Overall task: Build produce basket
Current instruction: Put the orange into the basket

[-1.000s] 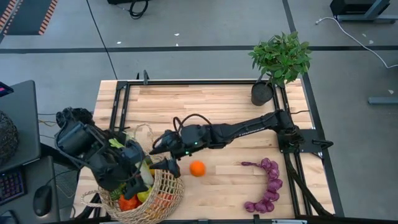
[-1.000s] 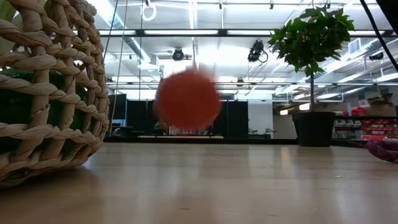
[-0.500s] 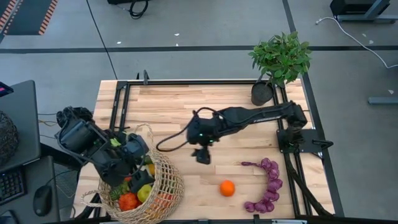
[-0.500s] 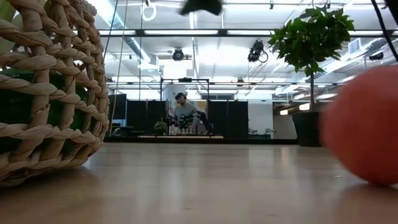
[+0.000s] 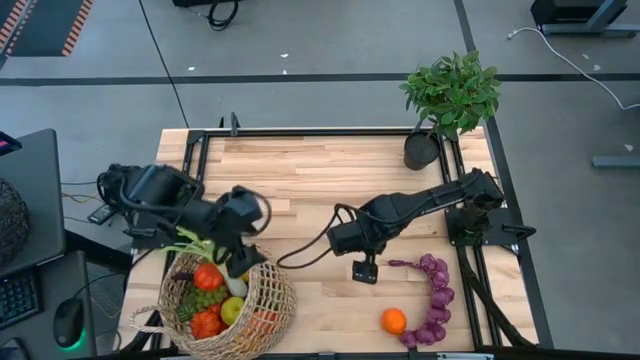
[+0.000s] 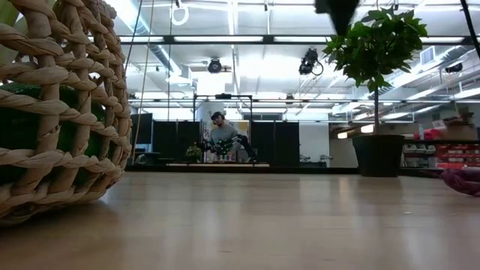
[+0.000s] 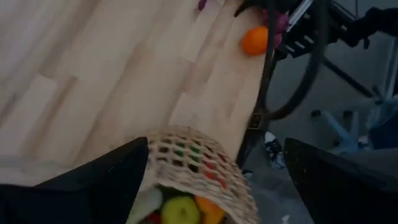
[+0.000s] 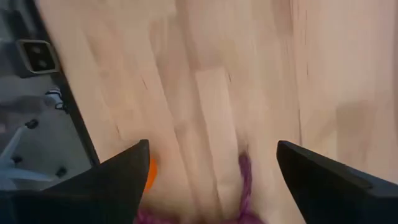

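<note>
Mostly I have the basket (image 5: 228, 310) at the near left corner filled, yet the orange (image 5: 394, 320) and purple onions (image 5: 430, 298) lie out right, both grippers, left gripper (image 5: 247, 262) and right gripper (image 5: 364, 271), spread wide and empty.

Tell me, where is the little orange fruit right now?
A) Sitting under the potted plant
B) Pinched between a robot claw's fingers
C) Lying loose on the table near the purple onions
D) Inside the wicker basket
C: in the high view the orange lies on the bare wooden table right beside the purple onions, well apart from the basket, and the right gripper above the table holds nothing.
</note>
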Motion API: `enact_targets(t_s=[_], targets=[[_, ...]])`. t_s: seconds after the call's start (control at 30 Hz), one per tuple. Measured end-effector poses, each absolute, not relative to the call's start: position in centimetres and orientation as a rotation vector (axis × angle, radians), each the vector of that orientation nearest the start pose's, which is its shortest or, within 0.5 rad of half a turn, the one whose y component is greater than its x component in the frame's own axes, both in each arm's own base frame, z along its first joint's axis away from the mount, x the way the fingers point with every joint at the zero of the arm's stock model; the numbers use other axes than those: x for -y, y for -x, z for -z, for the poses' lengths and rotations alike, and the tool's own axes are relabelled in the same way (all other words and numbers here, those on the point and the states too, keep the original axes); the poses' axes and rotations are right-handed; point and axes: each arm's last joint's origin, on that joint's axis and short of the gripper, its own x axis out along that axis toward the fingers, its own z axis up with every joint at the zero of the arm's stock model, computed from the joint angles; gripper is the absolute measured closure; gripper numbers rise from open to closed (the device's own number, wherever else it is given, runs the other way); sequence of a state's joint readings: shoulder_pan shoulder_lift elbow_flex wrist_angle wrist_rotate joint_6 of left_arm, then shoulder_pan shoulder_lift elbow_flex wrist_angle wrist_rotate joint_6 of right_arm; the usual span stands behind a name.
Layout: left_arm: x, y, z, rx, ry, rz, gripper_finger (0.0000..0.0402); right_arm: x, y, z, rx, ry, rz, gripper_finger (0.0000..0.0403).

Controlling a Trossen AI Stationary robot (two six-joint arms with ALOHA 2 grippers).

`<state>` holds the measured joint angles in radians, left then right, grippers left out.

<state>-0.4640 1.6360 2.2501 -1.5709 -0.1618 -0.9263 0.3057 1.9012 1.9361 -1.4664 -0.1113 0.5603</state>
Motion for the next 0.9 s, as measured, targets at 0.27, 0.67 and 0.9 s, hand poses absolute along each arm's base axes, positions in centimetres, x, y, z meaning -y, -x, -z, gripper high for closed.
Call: enact_targets(t_s=[0.27, 0.67, 0.9], targets=[[8.4, -24.6, -47.9, -0.946, 0.389, -0.089, 0.0021, -13.5, -32.3, -29.9, -1.632, -0.486, 0.186, 0.0018], [6.0, -26.6, -49.0, -0.827, 0.409, 0.104, 0.0021, -21.0, -28.3, -28.3, -1.691, -0.634, 0.343, 0.0016], [8.2, -28.9, -49.6, -0.672, 0.543, 0.136, 0.0021, -24.9, -25.8, -28.3, -1.608, -0.62, 0.343, 0.0022]])
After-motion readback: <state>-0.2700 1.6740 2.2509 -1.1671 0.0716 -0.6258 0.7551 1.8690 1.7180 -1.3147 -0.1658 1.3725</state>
